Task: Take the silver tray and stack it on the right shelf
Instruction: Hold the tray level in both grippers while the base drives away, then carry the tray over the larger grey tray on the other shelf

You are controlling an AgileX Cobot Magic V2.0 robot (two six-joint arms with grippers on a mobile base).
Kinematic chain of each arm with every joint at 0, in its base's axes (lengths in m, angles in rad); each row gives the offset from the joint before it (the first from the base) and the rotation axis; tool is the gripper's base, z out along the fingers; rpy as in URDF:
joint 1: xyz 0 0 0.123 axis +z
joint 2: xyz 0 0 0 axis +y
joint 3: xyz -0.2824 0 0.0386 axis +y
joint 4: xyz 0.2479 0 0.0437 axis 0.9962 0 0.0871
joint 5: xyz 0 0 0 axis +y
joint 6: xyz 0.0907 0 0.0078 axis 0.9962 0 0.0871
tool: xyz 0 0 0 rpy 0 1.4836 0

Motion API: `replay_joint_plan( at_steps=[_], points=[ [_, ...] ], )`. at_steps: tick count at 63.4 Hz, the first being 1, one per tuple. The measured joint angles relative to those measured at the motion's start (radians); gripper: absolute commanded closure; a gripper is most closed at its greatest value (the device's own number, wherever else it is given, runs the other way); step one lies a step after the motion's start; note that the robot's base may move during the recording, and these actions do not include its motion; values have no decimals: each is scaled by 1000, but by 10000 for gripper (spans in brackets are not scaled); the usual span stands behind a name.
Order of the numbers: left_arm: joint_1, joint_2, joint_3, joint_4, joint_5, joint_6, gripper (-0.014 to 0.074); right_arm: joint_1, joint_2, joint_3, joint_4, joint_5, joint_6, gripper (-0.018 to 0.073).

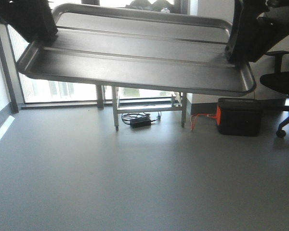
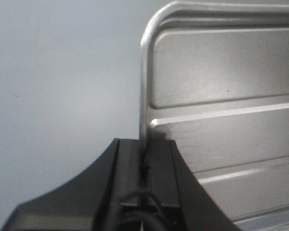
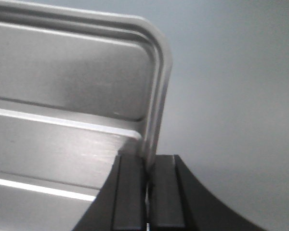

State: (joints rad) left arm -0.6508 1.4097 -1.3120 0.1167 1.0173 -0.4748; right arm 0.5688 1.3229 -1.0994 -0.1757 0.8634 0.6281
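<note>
Silver tray [image 1: 135,62]: grabbed, held aloft, 2 end rims clamped by left gripper [image 2: 143,145] and right gripper [image 3: 147,160]; right shelf not seen, stacking judged outstanding.

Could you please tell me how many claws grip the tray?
2: the left claw clamps the left rim of the silver tray, the right claw the right rim.
</note>
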Motion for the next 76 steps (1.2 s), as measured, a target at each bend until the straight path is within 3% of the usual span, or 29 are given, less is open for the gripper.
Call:
replay_joint_plan(
  at_steps=[31,76],
  points=[
    [0,14,-2,0,-2,0,689,0,0,0,-4,4,0,503],
    [0,179,-9,2,-27,-14,689,0,0,0,-6,34,0,503]
  ],
)
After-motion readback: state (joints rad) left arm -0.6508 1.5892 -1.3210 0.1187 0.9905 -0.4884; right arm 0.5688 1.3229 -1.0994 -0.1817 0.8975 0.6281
